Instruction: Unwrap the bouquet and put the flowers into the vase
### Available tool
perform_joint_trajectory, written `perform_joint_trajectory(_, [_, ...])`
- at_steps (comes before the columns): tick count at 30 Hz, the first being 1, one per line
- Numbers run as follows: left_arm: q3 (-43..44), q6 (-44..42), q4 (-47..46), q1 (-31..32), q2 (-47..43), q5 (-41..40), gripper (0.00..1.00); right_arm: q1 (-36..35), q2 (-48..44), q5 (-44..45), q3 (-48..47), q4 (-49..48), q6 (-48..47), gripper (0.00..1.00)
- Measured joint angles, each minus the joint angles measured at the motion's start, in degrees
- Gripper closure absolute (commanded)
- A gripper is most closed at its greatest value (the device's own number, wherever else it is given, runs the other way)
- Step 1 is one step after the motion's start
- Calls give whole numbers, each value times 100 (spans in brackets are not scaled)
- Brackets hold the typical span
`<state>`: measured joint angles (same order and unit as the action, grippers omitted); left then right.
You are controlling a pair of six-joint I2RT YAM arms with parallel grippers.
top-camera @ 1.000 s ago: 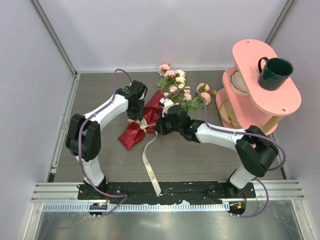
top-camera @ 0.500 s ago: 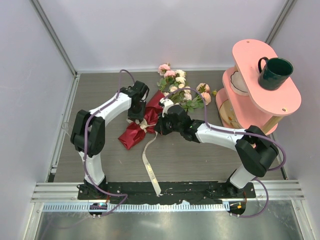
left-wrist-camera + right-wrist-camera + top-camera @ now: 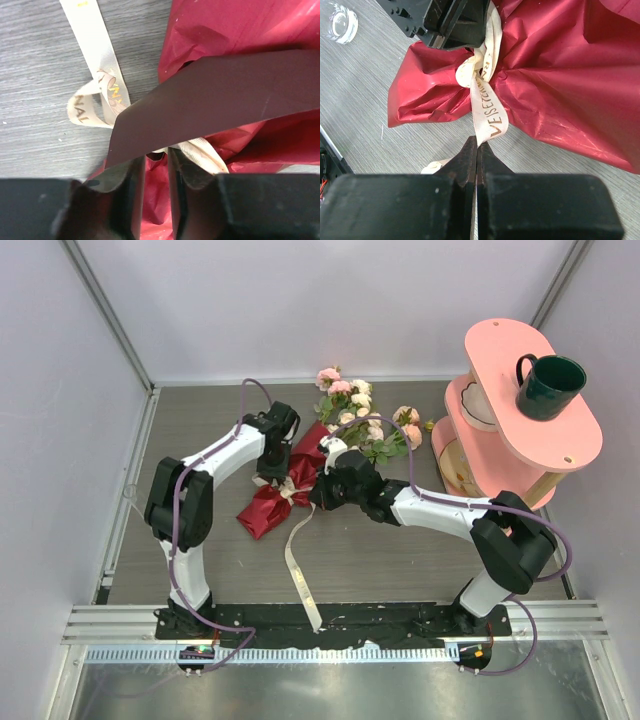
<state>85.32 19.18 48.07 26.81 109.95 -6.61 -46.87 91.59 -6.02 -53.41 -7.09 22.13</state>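
Observation:
The bouquet (image 3: 258,512) lies on the table in its dark red paper (image 3: 560,90), and the flowers (image 3: 350,410) poke out at the far end. A cream ribbon (image 3: 487,117) is knotted round the middle, with a long tail (image 3: 298,560) running toward the near edge. My right gripper (image 3: 478,142) is shut on the printed ribbon end just below the knot. My left gripper (image 3: 156,162) is at the knot from the other side, its jaws a narrow gap apart over red paper and its tips partly hidden by my right gripper's dark finger. The clear vase (image 3: 341,22) stands to the left of the bouquet.
A pink two-tier shelf (image 3: 500,360) stands at the right rear with a dark green mug (image 3: 550,385) on top. White walls close the table on three sides. The arm bases sit on a black rail (image 3: 330,618) at the near edge.
My left arm's elbow has swung inward and its wrist has edged slightly to the right. The right arm, the ribbon and the bouquet have stayed put.

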Motion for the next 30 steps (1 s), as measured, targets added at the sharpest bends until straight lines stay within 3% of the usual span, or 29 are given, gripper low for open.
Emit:
perform_joint_trajectory(1, [0,7,-4,0,7,-9,81,0,0,0,2,0,0,99])
perform_joint_trajectory(2, [0,9,-7,0,17,-24,96,0,0,2,2,-2,0,99])
perform_joint_trajectory(3, [0,2,-9,0,26,-33,100,0,0,7,7,-7,2,99])
perform_joint_trajectory(10, [-140,98,-131,9,-90,-289,100,0,-20,50,149,-28,4,99])
perform_joint_trajectory(19, [-356,313,-173,9,-1128,-866,100,0,-20,63,232,-133,26,99])
perform_joint_trajectory(26, [-560,476,-197,9,-1434,-942,99,0,-20,83,234,-149,28,99])
perform_joint_trajectory(28, [-667,527,-188,9,-1504,-946,75,0,-20,85,234,-146,28,99])
perform_joint_trajectory(29, [-715,555,-181,9,-1552,-935,55,0,-20,85,234,-149,28,99])
perform_joint_trajectory(30, [-743,588,-164,9,-1609,-905,48,0,-20,85,234,-149,28,99])
